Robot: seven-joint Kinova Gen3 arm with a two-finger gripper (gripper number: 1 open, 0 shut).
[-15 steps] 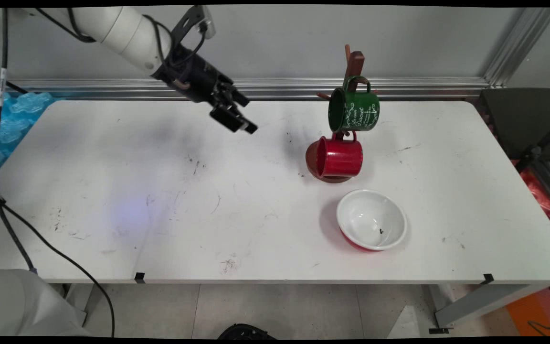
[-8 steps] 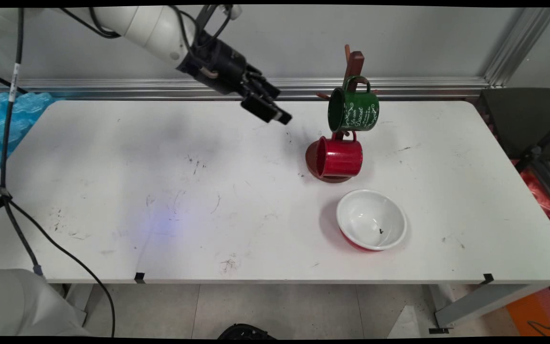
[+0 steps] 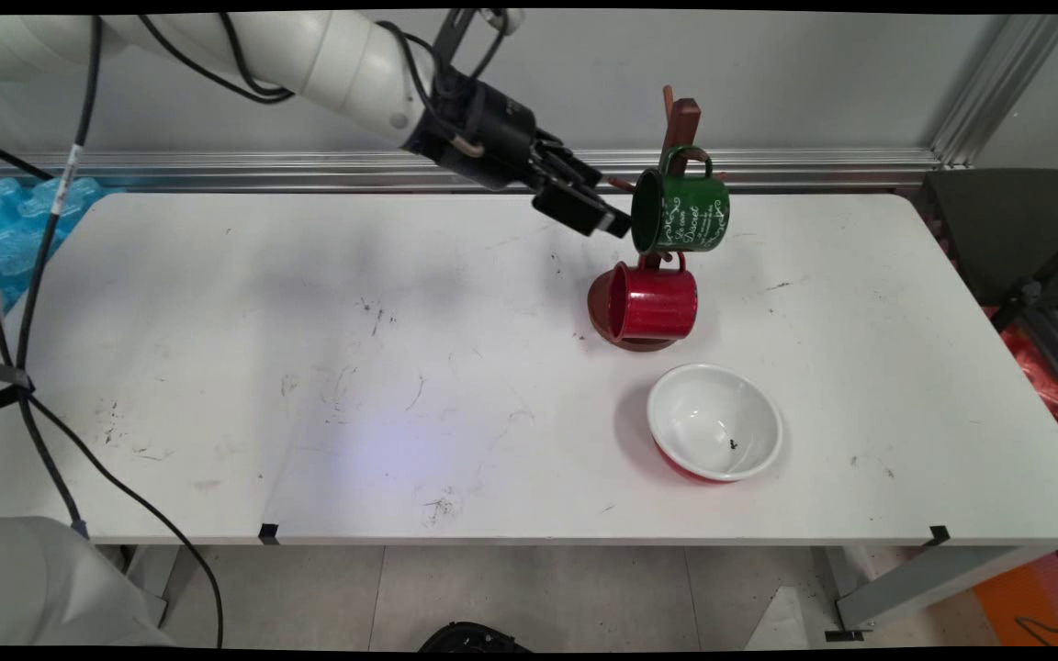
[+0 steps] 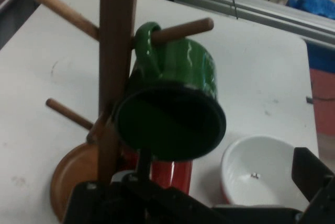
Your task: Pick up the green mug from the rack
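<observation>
black two-finger claw (image 3: 604, 218), fingers spread, hovers just beside the mouth of a green enamel mug (image 3: 681, 212) hung on a wooden peg rack (image 3: 679, 124) near the white table's (image 3: 309, 367) far edge.

Setting: robotics lab or test cell, not a home.
Arm: white robot arm (image 3: 309, 46) with black cables (image 3: 42, 275) hanging loose, reaching over the work surface.
Desk: plain white desk (image 3: 309, 367), top scuffed and marked, black tape tabs on its near edge.
Framing: bare aluminium rails (image 3: 814, 165) along the grey wall (image 3: 814, 73), and one upright at the right corner.
Props: wooden mug tree (image 3: 681, 119) with green mug (image 3: 685, 213) and red mug (image 3: 653, 303); a white bowl (image 3: 714, 422) beside them.
Surroundings: blue bubble wrap (image 3: 15, 229) at left, tiled floor (image 3: 538, 597) below.
</observation>
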